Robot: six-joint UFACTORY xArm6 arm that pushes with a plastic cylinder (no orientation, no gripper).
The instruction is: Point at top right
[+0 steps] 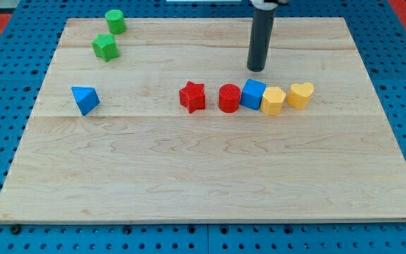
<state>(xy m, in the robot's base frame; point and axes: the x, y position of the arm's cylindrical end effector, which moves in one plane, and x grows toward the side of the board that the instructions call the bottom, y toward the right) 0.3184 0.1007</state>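
Note:
My tip (257,69) rests on the wooden board (203,169) in its upper middle-right part, just above the blue cube (253,94) and apart from it. A row of blocks lies below the tip: a red star (192,97), a red cylinder (229,98), the blue cube, a yellow hexagonal block (273,101) and a yellow heart (301,94). The cylinder, cube and yellow hexagonal block touch one another. The board's top right corner lies well to the right of the tip.
A green cylinder (115,21) and a green star (105,46) sit near the top left corner. A blue triangle (84,99) lies at the left. A blue perforated table surrounds the board.

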